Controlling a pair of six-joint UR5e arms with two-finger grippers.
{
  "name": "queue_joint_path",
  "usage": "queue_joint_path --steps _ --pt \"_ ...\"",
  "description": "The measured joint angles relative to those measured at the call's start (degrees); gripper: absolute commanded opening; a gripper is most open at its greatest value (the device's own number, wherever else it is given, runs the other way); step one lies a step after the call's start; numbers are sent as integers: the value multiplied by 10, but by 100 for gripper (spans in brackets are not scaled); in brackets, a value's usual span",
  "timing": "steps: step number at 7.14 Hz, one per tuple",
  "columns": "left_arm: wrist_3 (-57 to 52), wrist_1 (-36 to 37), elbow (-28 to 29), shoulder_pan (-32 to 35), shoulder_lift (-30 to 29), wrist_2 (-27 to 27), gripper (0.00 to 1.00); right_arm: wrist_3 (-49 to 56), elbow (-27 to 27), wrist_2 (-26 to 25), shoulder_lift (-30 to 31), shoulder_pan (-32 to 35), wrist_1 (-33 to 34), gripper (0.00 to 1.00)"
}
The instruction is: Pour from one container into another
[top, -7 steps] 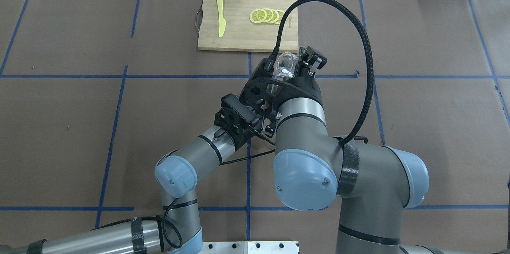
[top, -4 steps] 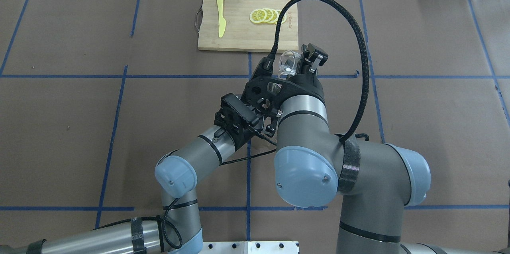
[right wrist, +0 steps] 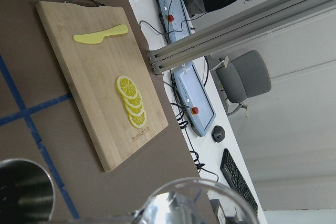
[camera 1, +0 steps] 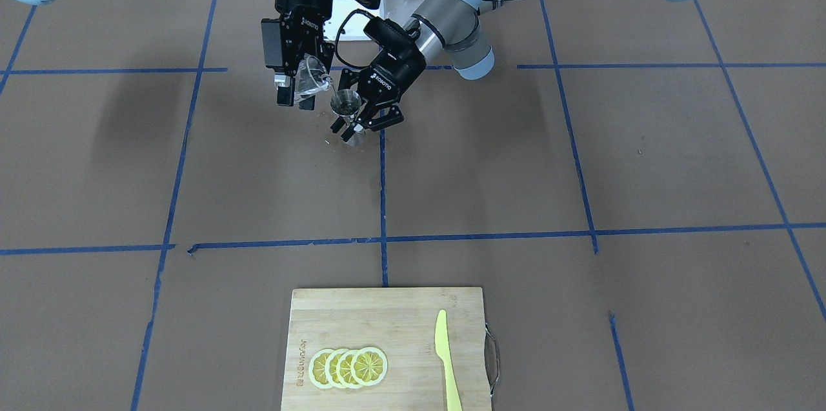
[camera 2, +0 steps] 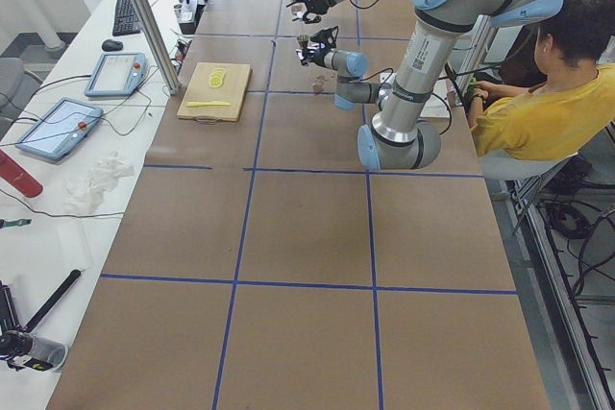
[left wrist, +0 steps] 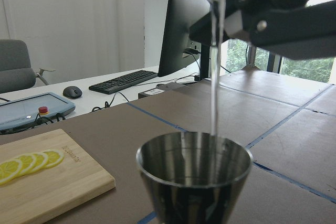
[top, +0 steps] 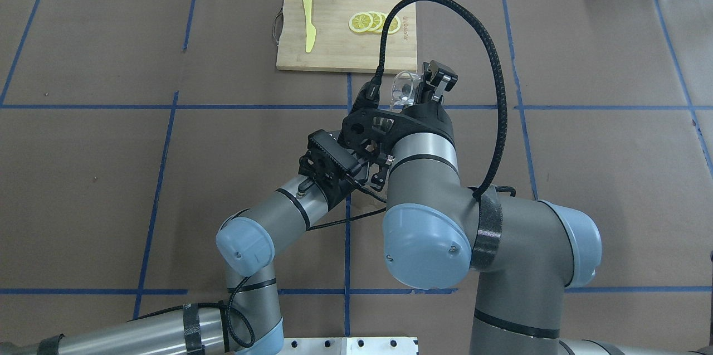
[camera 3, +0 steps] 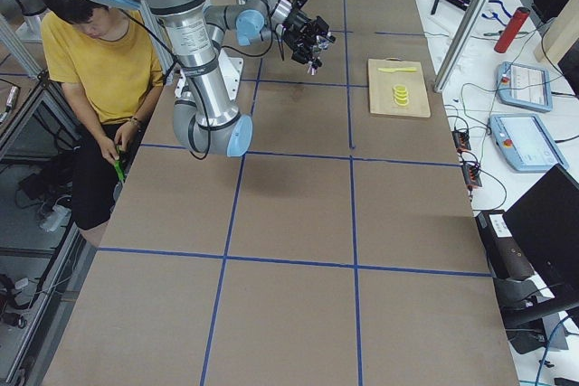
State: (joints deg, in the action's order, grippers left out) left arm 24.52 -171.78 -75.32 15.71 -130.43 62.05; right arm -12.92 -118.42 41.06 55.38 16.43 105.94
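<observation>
My right gripper (camera 1: pixel 298 90) is shut on the small clear glass cup (camera 1: pixel 312 80), which it holds tipped toward the steel jigger (camera 1: pixel 346 103). In the left wrist view a thin stream of clear liquid (left wrist: pixel 214 77) falls from the cup into the jigger (left wrist: pixel 194 169). My left gripper (camera 1: pixel 359 122) is shut on the jigger's waist and keeps it upright well above the table. From overhead, the glass cup (top: pixel 402 90) shows in the right gripper (top: pixel 415 90); the right arm hides the jigger and the left gripper's fingers. The right wrist view shows the cup's rim (right wrist: pixel 194 200) and the jigger (right wrist: pixel 23 190).
A wooden chopping board (top: pixel 334 48) with lemon slices (top: pixel 370 22) and a yellow knife (top: pixel 308 22) lies beyond the grippers. Small wet spots (camera 1: pixel 329 140) mark the paper below the jigger. A seated person in a yellow shirt (camera 2: pixel 538 103) is beside the robot's base.
The right wrist has turned a little and tipped the glass cup further. Its cable loop has swung to the left. The left arm has stayed still.
</observation>
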Motion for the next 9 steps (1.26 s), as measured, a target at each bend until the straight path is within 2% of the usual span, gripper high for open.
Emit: queue_joint_path --steps 4,9 --pt "0 -2 0 0 0 1 0 -14 2 1 0 0 -7 0" --pt "0 -3 -2 9 -1 1 0 -222 28 17 9 3 -123 0"
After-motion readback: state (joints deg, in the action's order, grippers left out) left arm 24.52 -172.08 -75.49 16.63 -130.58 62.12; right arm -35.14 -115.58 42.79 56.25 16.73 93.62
